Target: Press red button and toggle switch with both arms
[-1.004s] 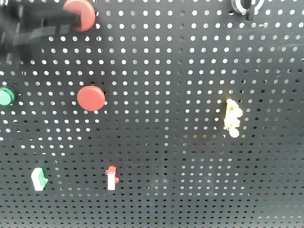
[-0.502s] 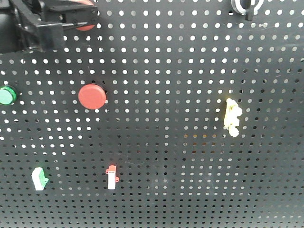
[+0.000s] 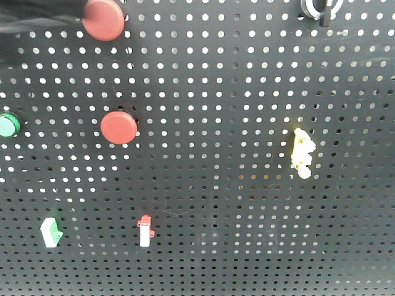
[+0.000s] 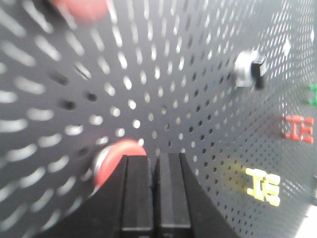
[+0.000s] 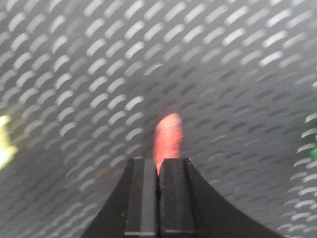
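upper button (image 3: 103, 20) above lower button (image 3: 118, 127), toggle switch (image 3: 321, 7) top right (on pegboard (image 3: 247, 92))

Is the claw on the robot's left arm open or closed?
Closed. In the left wrist view, the left gripper has both black fingers pressed together, with only a thin seam between them, near a red button.

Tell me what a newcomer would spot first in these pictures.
Two round red buttons pop against the black pegboard in the front view: the upper red button at the top left, the lower red button below it. A blurred black arm reaches in at the top left corner, beside the upper one. In the wrist views both are shut: the left gripper beside a red button, the right gripper in front of a red blur.
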